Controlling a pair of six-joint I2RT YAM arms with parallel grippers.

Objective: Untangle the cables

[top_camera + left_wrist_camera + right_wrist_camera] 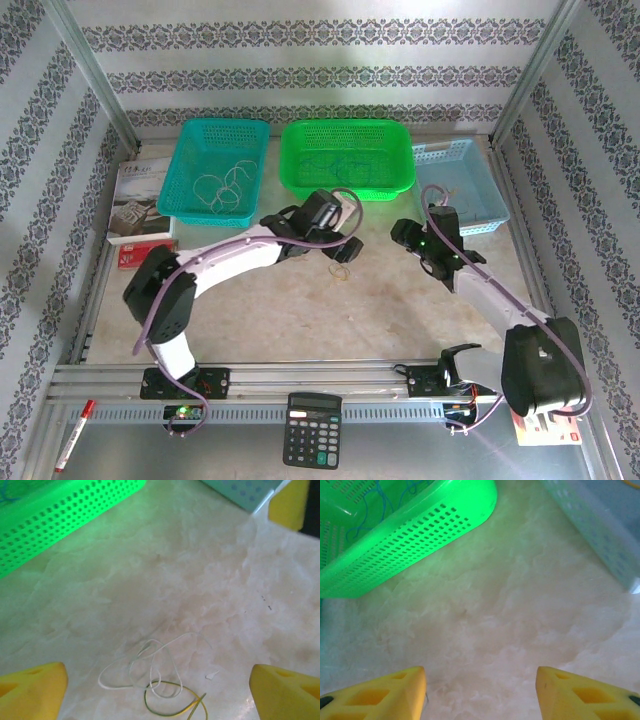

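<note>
While the left tool [157, 666] and right tool [480, 672] gape empty, cables [151, 677] lie on pale marbled tabletop [300, 310] between patterned walls [320, 80].

The yellow cable [170, 714] is cut off by the bottom edge.

The walls [300, 80] at the back and on both sides carry pale wallpaper with horizontal bands of dark floral pattern. Metal posts [92, 75] slant up from the back corners. The table [300, 320] has a beige, marbled top, mottled and slightly glossy. Slotted metal rails [320, 378] run along its near edge. The light is soft and even, without hard shadows.
</note>
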